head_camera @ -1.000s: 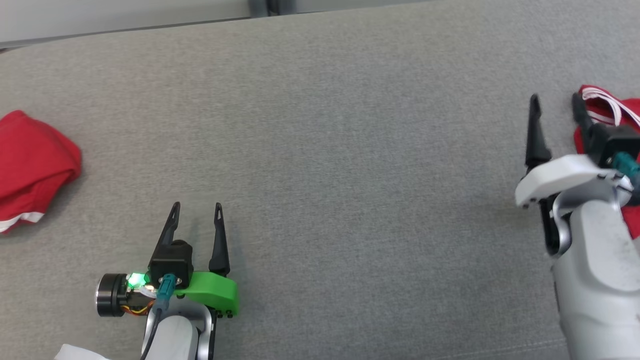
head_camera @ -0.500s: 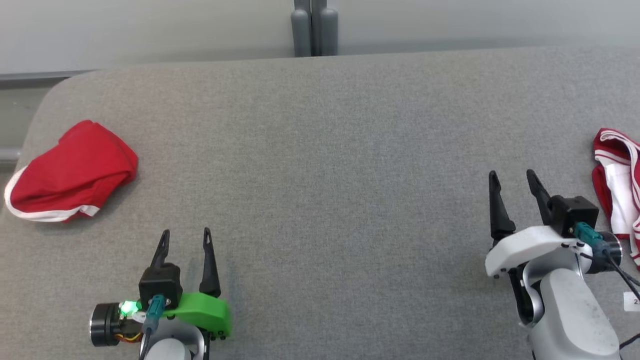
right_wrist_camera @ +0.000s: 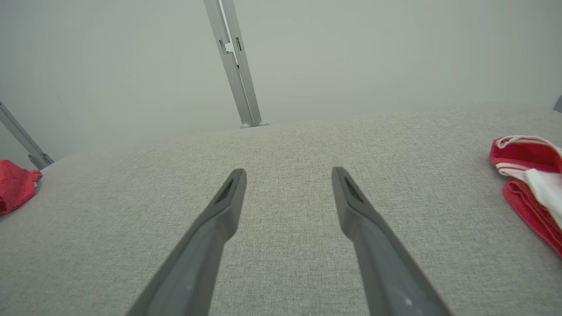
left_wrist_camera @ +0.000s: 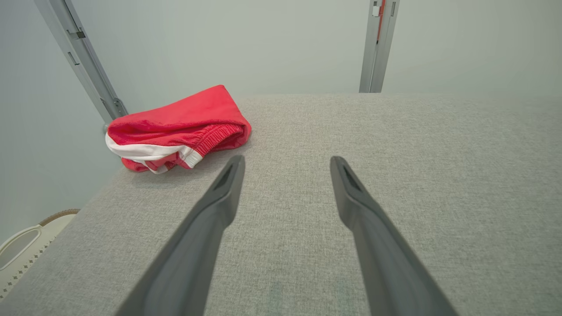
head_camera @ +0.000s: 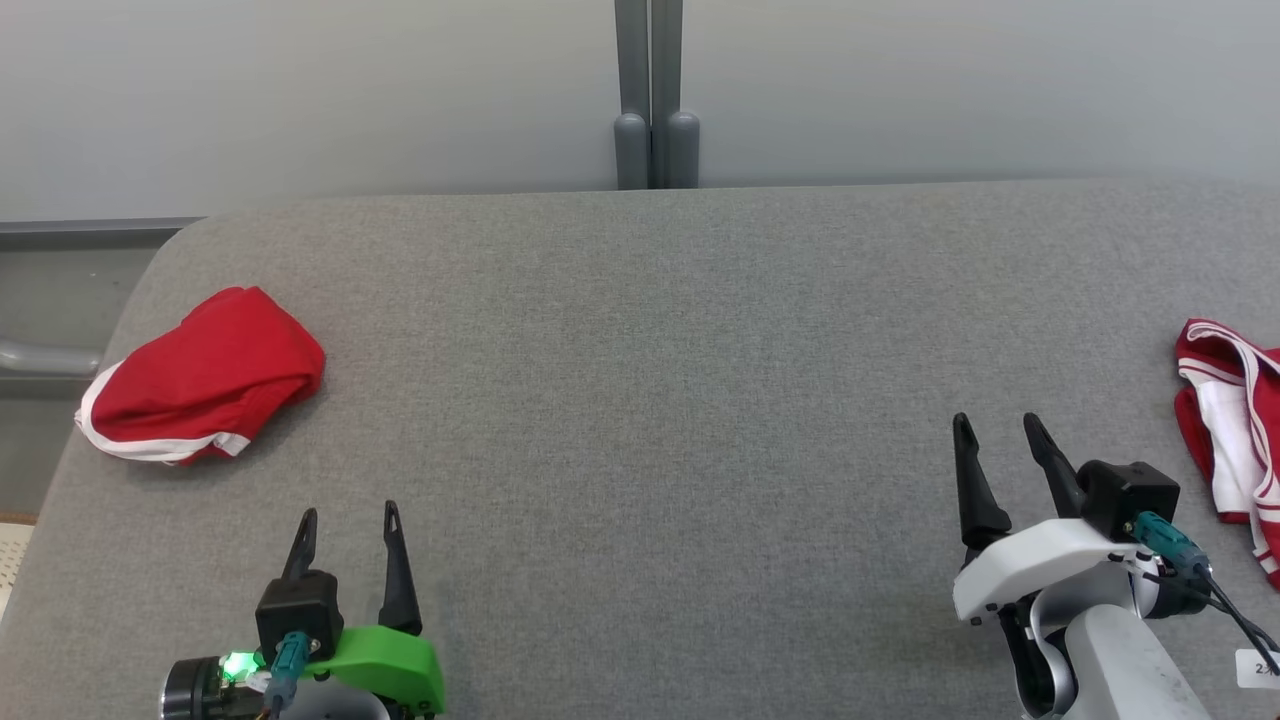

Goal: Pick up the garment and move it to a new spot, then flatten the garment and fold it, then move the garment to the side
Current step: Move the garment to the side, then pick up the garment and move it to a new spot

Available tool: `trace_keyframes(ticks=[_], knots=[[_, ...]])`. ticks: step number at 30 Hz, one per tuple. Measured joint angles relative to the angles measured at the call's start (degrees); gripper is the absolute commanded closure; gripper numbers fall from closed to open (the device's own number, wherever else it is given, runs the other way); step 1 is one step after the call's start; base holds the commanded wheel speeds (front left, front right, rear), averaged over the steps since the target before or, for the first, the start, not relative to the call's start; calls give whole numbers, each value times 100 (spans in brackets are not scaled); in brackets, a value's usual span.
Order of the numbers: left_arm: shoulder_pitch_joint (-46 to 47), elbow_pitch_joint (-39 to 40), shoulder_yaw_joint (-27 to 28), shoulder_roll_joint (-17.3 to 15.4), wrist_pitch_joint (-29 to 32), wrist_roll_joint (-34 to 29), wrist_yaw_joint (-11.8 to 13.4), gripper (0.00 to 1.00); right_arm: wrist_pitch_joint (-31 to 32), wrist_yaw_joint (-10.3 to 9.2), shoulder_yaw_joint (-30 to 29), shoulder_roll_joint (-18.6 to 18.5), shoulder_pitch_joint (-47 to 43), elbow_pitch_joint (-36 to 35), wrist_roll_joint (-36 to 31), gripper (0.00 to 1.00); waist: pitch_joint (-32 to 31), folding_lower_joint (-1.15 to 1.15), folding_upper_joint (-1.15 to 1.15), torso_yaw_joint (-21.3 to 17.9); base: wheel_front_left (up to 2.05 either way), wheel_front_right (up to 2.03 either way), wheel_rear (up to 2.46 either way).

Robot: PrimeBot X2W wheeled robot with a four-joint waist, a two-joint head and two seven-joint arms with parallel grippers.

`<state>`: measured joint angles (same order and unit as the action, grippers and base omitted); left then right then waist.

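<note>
Two red garments with white trim lie on the grey padded table (head_camera: 640, 400). One is bunched at the far left (head_camera: 200, 375) (left_wrist_camera: 180, 127) (right_wrist_camera: 13, 184). The other, red and white (head_camera: 1230, 430) (right_wrist_camera: 527, 171), lies folded at the right edge. My left gripper (head_camera: 347, 510) (left_wrist_camera: 285, 160) hovers open near the front left, short of the left garment, which lies ahead and to its left. My right gripper (head_camera: 995, 420) (right_wrist_camera: 287, 171) stands open at the front right, clearly left of the right garment. Nothing is between either pair of fingers.
A grey post (head_camera: 650, 100) rises behind the table against a pale wall. The table's rounded left corner drops off just beyond the left garment. A white basket (left_wrist_camera: 17, 245) sits below the table's left side. A small white label (head_camera: 1258, 665) lies at the front right.
The head camera has tilted up, so the wall and post now show. My right gripper has pulled back from the right garment's edge and now stands apart from it. The left gripper has also moved, and is a little higher.
</note>
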<state>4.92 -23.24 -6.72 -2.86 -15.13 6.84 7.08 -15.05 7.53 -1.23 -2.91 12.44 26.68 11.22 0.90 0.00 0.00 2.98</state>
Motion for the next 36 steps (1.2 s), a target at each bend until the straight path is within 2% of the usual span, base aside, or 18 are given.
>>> trace_keyframes(ticks=[5, 11, 17, 29, 36], knots=[[-24, 20, 34, 0, 0, 1, -9, 0, 0, 0, 40, 0, -58, -20, 121, 0, -16, 0, 0, 48, 0, 0, 0], [-14, 34, 14, 3, 0, 116, 52, 0, 0, -1, 108, -1, -75, -29, 114, 0, 23, 0, 0, 294, 0, 0, 0], [-5, 19, 46, 7, 0, 164, 155, 0, 0, -2, 352, 0, -79, -43, 112, 0, 78, 0, 0, 765, 0, 0, 0], [-24, -8, 257, 0, 0, 311, 233, 0, 0, -2, 730, 8, 26, 12, 158, 0, 208, 0, 0, 1973, 0, 0, 0], [-29, -29, 374, 0, 0, 376, 313, 0, 0, -1, 893, 12, 162, 32, 169, 0, 366, 0, 0, 2340, 0, 0, 0]])
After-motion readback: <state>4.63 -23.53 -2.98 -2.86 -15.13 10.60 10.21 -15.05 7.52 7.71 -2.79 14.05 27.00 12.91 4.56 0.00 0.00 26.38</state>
